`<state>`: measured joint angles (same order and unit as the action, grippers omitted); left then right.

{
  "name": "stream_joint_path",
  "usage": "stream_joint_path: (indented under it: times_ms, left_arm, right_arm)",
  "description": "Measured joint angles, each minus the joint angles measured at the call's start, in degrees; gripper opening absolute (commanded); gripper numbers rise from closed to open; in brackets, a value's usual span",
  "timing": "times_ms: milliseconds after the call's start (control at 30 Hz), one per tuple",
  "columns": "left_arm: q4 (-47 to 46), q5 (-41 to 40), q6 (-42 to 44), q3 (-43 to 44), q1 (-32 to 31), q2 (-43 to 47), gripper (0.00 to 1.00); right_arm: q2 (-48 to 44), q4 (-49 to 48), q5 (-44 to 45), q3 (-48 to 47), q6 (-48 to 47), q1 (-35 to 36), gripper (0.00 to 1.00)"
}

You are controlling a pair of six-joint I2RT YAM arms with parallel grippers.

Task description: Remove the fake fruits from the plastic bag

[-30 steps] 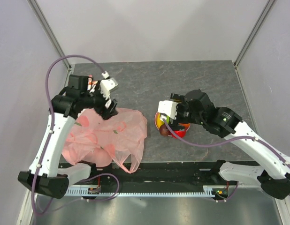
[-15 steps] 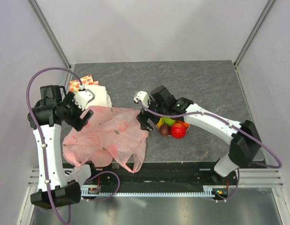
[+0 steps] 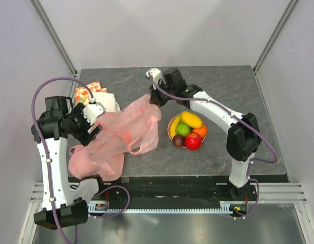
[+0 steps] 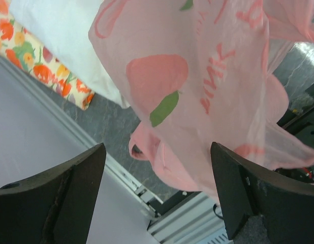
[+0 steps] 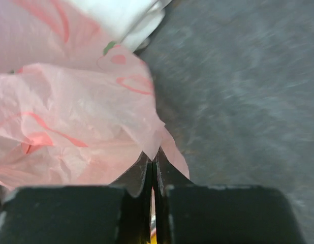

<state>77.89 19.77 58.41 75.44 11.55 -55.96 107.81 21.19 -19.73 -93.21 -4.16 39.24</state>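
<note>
The pale-pink plastic bag (image 3: 119,133) lies stretched across the left half of the table, its far right corner lifted. My right gripper (image 3: 155,98) is shut on that corner; in the right wrist view the fingers (image 5: 147,175) pinch the thin film (image 5: 81,127). My left gripper (image 3: 94,124) stands open at the bag's left side. In its wrist view the bag (image 4: 208,86) hangs ahead of the wide-apart fingers (image 4: 60,195), with nothing gripped. The fake fruits (image 3: 187,131) sit heaped on a plate right of the bag: mango, lime, orange, red apple, plum, banana. I cannot tell what the bag holds.
A fruit-printed cloth (image 3: 87,91) and a white cloth (image 3: 110,101) lie at the back left, partly under the bag. The table's front edge and a black rail (image 3: 172,184) run just below the bag. Frame posts stand at both back corners.
My right gripper left the fruit plate, reached over to the bag, shut on its corner and drew it up toward the back. The left arm pulled back left and stayed open.
</note>
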Motion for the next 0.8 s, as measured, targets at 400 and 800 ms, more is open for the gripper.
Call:
stream_joint_path:
  times_ms: [400,800]
  left_arm:
    - [-3.26,9.01,-3.96,-1.07,-6.47,-2.45,0.99]
    - [-12.26,2.95,-31.67,-11.13,-24.02,-0.48,0.99]
  right_arm:
    - [-0.22,-1.25,0.00,-0.66,0.87,-6.10,0.61]
    - [-19.54,6.14,-3.54,5.88,-3.63,-4.81,0.70]
